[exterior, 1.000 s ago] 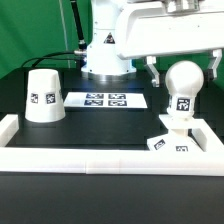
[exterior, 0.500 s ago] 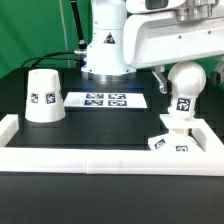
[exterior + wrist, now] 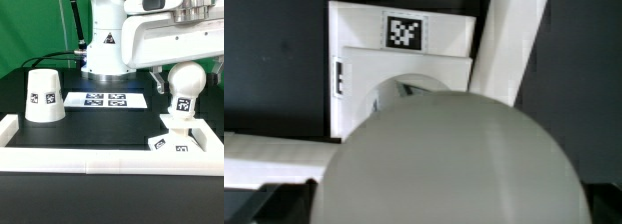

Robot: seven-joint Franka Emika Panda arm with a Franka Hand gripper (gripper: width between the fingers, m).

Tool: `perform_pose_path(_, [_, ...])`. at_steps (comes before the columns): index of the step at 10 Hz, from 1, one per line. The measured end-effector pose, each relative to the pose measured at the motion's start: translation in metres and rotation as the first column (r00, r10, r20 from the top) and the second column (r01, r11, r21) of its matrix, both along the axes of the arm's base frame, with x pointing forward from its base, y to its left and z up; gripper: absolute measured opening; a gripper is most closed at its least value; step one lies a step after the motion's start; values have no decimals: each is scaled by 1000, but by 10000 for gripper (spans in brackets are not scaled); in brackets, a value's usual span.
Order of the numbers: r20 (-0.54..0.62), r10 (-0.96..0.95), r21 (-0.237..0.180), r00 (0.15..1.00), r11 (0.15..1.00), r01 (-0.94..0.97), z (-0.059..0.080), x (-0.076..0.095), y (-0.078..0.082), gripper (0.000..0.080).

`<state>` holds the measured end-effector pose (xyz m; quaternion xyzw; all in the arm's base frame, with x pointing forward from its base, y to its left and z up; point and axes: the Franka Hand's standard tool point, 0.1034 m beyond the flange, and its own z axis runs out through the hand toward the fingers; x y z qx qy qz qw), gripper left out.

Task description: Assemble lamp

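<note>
Nearest us, the base [image 3: 170,143] sat in the corner of the white rail [image 3: 100,158], we judged for bracing, the bulb [image 3: 183,88] upright on it. The fingers [image 3: 159,82] straddled the bulb, spread, not yet clamping. Farther back on the worktop [image 3: 100,130], the shade [image 3: 42,97] waited beside the marker board [image 3: 105,100].
</note>
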<state>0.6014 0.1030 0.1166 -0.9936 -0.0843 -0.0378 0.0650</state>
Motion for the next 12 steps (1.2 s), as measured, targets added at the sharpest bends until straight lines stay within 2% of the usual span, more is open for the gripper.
perform_pose_path(1, [2, 0, 0, 1000, 1000, 0, 1, 1, -2, 571])
perform_pose_path(7, [-5, -50, 6, 999, 999, 50, 1, 1, -3, 576])
perform_pose_path(10, [-50, -282, 38, 958, 958, 284, 0, 2, -5, 577])
perform_pose_path(12, [-72, -456, 52, 887, 887, 460, 0, 3, -2, 577])
